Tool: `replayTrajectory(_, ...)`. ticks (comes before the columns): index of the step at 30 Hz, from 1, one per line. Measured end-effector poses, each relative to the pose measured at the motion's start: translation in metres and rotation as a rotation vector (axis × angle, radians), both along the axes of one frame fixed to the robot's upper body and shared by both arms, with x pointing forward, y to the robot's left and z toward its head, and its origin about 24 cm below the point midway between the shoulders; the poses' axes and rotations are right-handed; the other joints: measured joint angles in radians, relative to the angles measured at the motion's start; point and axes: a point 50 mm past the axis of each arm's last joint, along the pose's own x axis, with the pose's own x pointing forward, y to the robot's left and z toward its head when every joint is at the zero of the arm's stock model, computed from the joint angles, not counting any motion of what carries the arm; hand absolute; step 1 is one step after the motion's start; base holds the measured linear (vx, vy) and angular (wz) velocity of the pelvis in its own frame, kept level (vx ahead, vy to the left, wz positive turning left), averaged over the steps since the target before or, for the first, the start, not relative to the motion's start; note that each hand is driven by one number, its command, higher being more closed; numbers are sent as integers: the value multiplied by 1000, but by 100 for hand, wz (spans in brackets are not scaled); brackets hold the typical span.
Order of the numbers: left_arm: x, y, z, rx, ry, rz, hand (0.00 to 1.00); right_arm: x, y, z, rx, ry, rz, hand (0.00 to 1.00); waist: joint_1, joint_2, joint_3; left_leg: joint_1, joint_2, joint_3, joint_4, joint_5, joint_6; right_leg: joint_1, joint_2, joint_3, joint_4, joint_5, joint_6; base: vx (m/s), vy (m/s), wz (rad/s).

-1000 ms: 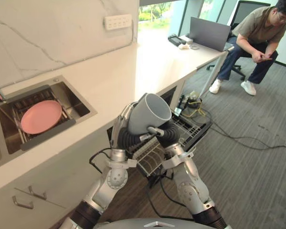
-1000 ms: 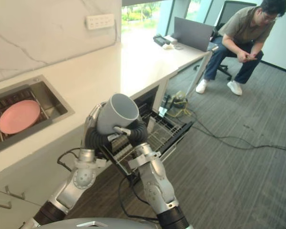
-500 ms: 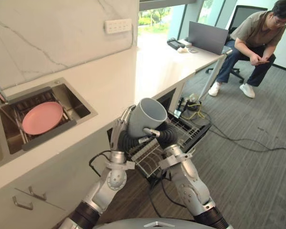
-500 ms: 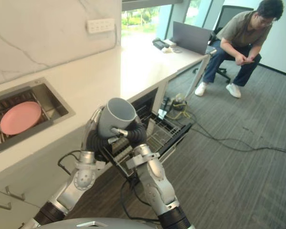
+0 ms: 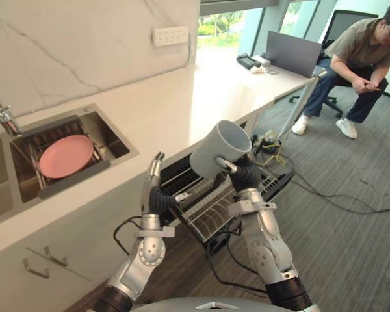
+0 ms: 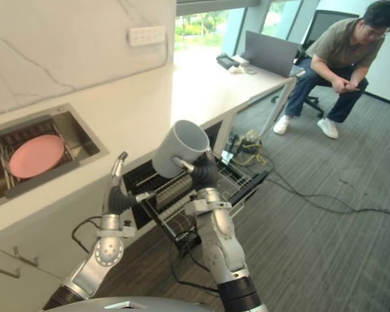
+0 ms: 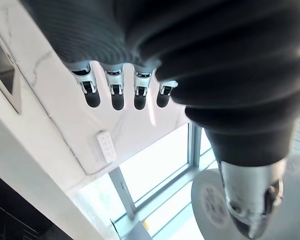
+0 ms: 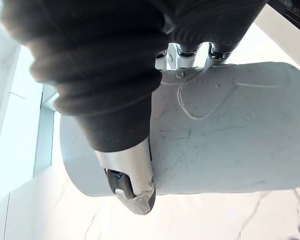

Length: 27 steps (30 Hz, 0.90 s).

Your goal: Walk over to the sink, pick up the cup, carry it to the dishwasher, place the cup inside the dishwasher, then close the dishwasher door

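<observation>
office kitchenette: sink (image 5: pixel 110 146), dishwasher (image 5: pixel 273 183), laptop (image 5: pixel 292 55), office chair (image 5: pixel 343 23).

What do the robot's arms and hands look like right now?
Both arms are silver-grey metal with round joints. The left hand and right hand have silver fingers with dark tips; dark ribbed covers wrap the thumb bases and the palm side of the hands.

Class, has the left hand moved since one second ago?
Yes: the left hand has come off the cup, ending nearer the sink along the counter.
</observation>
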Motion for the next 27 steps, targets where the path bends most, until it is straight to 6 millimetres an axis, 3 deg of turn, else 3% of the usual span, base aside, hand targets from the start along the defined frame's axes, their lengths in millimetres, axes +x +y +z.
replayTrajectory(3, -3, 13, -16, -33, 90, 34, 0, 4, -15, -3, -40, 21, -59, 100, 1, -1, 0, -4, 0, -16, 0, 5, 0, 6, -1, -18, 0, 0, 0, -22, -2, 17)
replayTrajectory(6, -17, 26, -51, -169, 333, -25, 0, 17, -40, -20, -149, 117, -141, 100, 10, -1, -6, -40, 3, -46, 0, 15, 0, -4, -2, -46, -6, 3, -4, -41, -6, 29)
replayTrajectory(8, -33, 35, -81, -250, 529, -68, 0, 31, -58, -31, -260, 196, -183, 100, 27, -5, 2, -96, 4, -77, 0, 31, -7, -31, -1, -79, -16, 11, -6, -76, -10, 49)
replayTrajectory(10, -44, 41, -96, -306, 630, -82, 0, 44, -67, -31, -323, 228, -201, 100, 42, -7, 24, -130, 9, -93, 6, 45, -8, -50, 2, -98, -25, 25, -11, -73, 4, 32)
replayTrajectory(11, -52, 49, -107, -340, 706, -82, 0, 61, -74, -24, -384, 240, -213, 100, 55, -6, 71, -150, 12, -107, 6, 54, -4, -53, 8, -117, -37, 37, -15, -101, -3, 31)
replayTrajectory(14, -58, 64, -117, -378, 767, -59, 0, 84, -93, -4, -456, 246, -259, 100, 80, 0, 147, -206, 19, -139, 6, 78, -7, -86, 16, -155, -40, 48, -23, -128, -7, 40)
replayTrajectory(16, -60, 77, -122, -414, 791, -9, 0, 103, -116, 18, -519, 265, -315, 100, 105, 13, 217, -273, 23, -172, 7, 104, -12, -130, 22, -197, -40, 62, -29, -103, -14, 46)
replayTrajectory(19, -57, 87, -123, -441, 782, 38, 0, 117, -136, 37, -553, 299, -369, 100, 147, 29, 309, -322, 22, -205, 7, 133, -8, -159, 26, -226, -41, 85, -29, -40, -24, 31)
replayTrajectory(22, -49, 91, -118, -464, 741, 57, 0, 126, -140, 36, -596, 366, -368, 100, 171, 35, 361, -355, 16, -242, 7, 148, 1, -166, 26, -266, -40, 83, -26, 15, -35, 38)
replayTrajectory(24, -46, 93, -118, -464, 735, 62, 0, 130, -142, 33, -610, 417, -365, 100, 196, 37, 363, -391, 13, -262, 7, 150, 1, -195, 26, -282, -33, 78, -25, 35, -36, 27)
replayTrajectory(27, -41, 92, -119, -466, 739, 67, 0, 136, -153, 40, -596, 470, -372, 100, 220, 68, 393, -424, 6, -300, 7, 161, 3, -204, 24, -321, -25, 66, -22, 27, -53, 42)
